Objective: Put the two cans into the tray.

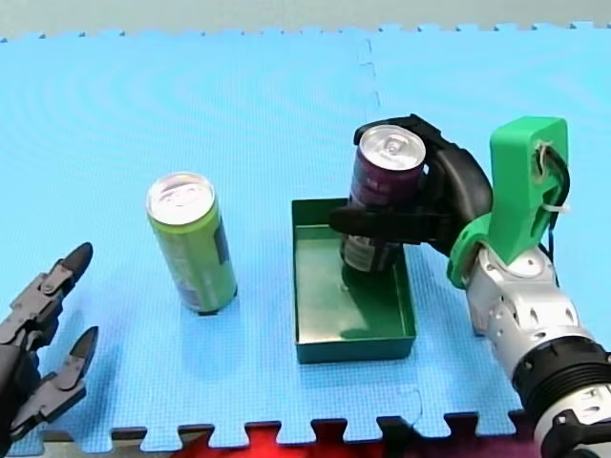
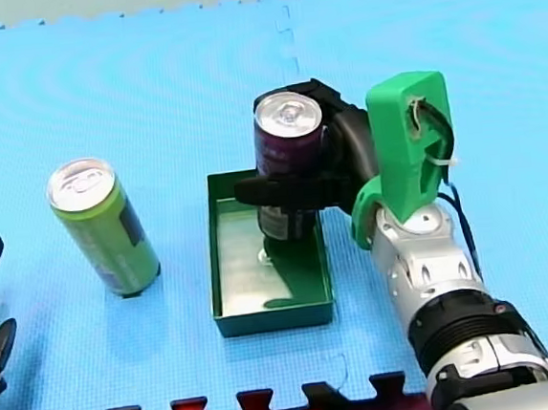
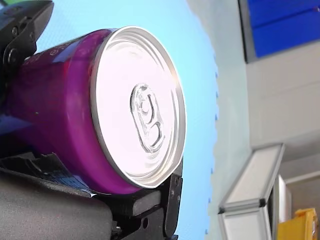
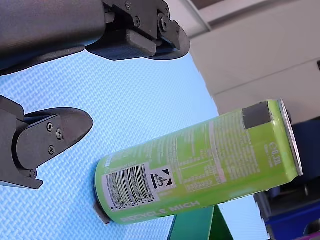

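Blue foam matting [image 1: 191,114] covers the whole work surface, dimpled in texture and joined by a toothed puzzle seam that runs away from the robot just right of centre. Its jagged front edge lies right before the robot. The far half of the mat is bare, with wide room on every side.

Near the middle sits a shallow rectangular green tray [image 1: 353,349] with thin straight walls and a glossy floor, its long side pointing away from the robot. The right hand [image 1: 434,205], black-fingered and carrying a bright green plastic bracket [image 1: 520,191] at the wrist, is wrapped around a purple can [image 1: 382,181], with one finger across its front. The can stands upright over the far end of the tray, inside its walls. Whether its base touches the floor I cannot tell. From that hand's wrist camera the silver lid [image 3: 142,115] shows smooth and round, pull tab unopened.

Left of the tray, well apart from its wall, a tall slim green can [image 1: 191,243] stands upright on the mat, lid shiny, printed label and barcode on its side. Open mat lies all around it.

The left hand [image 1: 43,348] is at the near left corner, close to the mat's front edge, holding nothing and some way short of the green can.
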Robot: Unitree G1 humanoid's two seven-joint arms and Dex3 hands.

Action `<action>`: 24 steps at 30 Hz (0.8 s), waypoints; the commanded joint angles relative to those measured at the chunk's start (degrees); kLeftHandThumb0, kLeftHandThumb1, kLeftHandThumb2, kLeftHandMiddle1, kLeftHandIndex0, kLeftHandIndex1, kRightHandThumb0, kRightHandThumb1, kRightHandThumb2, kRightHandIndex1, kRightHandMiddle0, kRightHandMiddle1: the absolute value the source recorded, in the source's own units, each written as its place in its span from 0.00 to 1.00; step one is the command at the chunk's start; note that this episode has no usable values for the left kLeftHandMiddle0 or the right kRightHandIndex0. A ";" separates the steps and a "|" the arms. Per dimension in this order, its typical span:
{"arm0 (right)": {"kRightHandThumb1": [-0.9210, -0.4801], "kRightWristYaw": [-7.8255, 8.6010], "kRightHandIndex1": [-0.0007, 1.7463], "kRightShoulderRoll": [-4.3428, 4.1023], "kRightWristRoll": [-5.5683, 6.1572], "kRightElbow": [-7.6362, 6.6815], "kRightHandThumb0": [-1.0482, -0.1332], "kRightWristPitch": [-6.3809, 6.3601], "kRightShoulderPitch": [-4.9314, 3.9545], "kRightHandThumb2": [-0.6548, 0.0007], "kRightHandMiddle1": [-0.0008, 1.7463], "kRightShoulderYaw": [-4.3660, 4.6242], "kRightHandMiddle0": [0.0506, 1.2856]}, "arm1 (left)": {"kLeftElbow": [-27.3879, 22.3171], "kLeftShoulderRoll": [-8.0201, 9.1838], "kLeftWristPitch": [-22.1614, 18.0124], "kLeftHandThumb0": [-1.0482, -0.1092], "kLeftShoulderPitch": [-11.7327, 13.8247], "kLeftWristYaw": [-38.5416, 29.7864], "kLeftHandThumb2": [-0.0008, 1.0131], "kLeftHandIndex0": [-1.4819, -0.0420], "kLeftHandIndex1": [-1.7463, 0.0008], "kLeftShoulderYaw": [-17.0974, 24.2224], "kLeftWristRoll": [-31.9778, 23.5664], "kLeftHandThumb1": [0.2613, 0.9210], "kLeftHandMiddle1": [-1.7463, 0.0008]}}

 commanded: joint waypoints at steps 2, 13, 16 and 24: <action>0.30 -0.23 1.00 -0.14 -0.15 -0.01 0.68 -1.38 -0.25 1.00 1.00 0.04 0.39 | -0.10 0.29 -0.67 0.00 0.12 0.64 0.67 0.80 1.00 -0.07 0.43 1.00 1.00; 0.30 -3.68 1.00 0.00 -3.13 0.96 0.67 -7.39 0.73 1.00 1.00 1.34 0.39 | -0.91 -0.16 -0.56 0.00 0.55 1.59 0.69 0.80 1.00 -0.46 0.75 1.00 1.00; 0.29 -5.81 1.00 -0.24 -5.08 1.15 0.65 -8.98 0.95 1.00 1.00 2.39 0.40 | -1.04 -0.20 -0.46 0.00 0.55 1.79 0.69 0.80 1.00 -0.56 0.87 1.00 1.00; 0.29 -6.46 1.00 -0.30 -5.80 1.50 0.61 -10.14 1.05 1.00 1.00 2.86 0.41 | -2.07 -0.24 -0.22 0.00 0.75 2.46 0.70 0.79 1.00 -0.99 1.25 1.00 1.00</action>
